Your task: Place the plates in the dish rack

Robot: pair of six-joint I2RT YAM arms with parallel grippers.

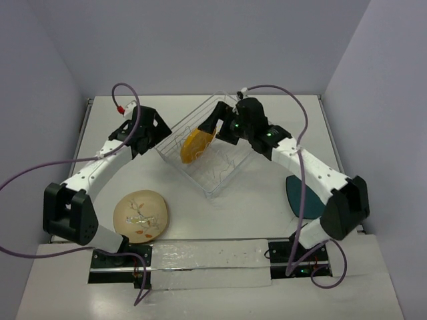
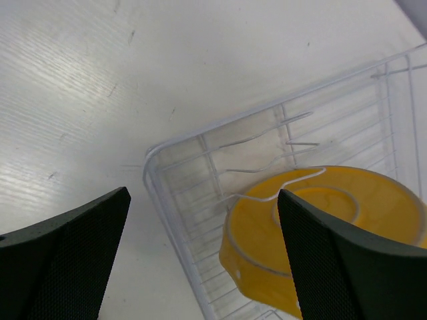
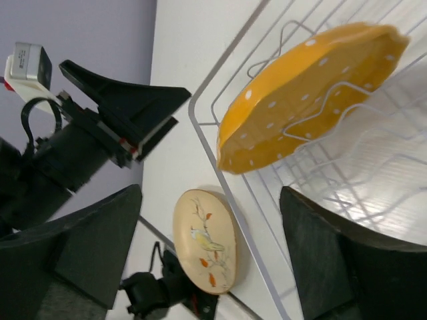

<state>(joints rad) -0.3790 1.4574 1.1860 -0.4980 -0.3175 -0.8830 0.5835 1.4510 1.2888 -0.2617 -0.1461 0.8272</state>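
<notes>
While left pincer [image 2: 203, 193] and right pincer [image 3: 211, 192] are gaping, the scalloped orange plate [image 1: 195, 145] is leaning in the wire rack [image 1: 223, 170] at twelve o'clock.

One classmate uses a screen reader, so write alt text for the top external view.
An orange-yellow plate stands tilted on edge in a wire dish rack at mid-table, the open right gripper beside it. The open left gripper is by the rack's left corner; a beige plate and a dark teal plate lie on the table.
</notes>
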